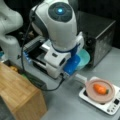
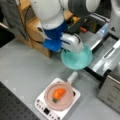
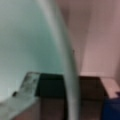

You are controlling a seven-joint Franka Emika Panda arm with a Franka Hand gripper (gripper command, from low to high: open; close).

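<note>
My gripper (image 2: 66,51) is shut on the rim of a teal bowl (image 2: 77,59), which hangs tilted above the grey table in both front views. The bowl (image 1: 84,58) is partly hidden behind my white and blue wrist. In the wrist view the bowl's inside (image 3: 27,37) fills the left half, its rim runs top to bottom, and one finger (image 3: 28,81) presses at its lower left. Below and apart from the bowl, a pink pan (image 2: 59,97) holding an orange carrot (image 2: 58,93) rests on a white cooker (image 2: 46,108). The same pan (image 1: 100,96) and carrot (image 1: 100,88) show at a front view's bottom right.
A wooden box (image 1: 20,97) stands at a front view's bottom left. A black speckled appliance (image 1: 100,37) is behind the bowl. A metal rack (image 2: 105,50) lies beside it. The pan's handle (image 2: 72,77) points toward the bowl.
</note>
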